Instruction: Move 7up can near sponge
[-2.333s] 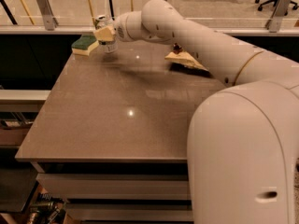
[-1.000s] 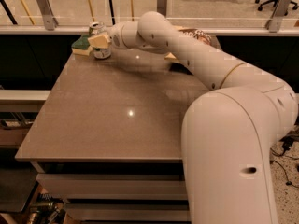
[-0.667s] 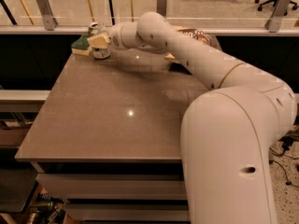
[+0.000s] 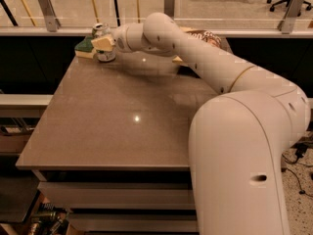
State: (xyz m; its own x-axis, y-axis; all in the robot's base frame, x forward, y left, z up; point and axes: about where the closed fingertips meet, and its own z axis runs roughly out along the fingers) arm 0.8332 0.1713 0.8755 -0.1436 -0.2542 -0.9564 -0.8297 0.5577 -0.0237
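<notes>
The gripper point(image 4: 102, 46) is opening at the upright 7up can point(image 4: 100, 31) at the worktop's point(image 4: 122, 131) far left corner. The sponge point(image 4: 84, 46) sits just left of it.

Shows the tool point(image 4: 103, 44) at the far left corner of the bench point(image 4: 112, 121), right against the front of the upright 7up can point(image 4: 100, 30). Shows that can just right of the sponge point(image 4: 84, 47), touching or nearly so. Catches a chip bag point(image 4: 205, 36) half hidden behind the arm point(image 4: 195, 58).

We see the silver 7up can point(image 4: 100, 30) upright at the tabletop's point(image 4: 122, 131) far left corner, just beside the green-topped sponge point(image 4: 84, 47); the gripper point(image 4: 103, 44) is at the can.
</notes>
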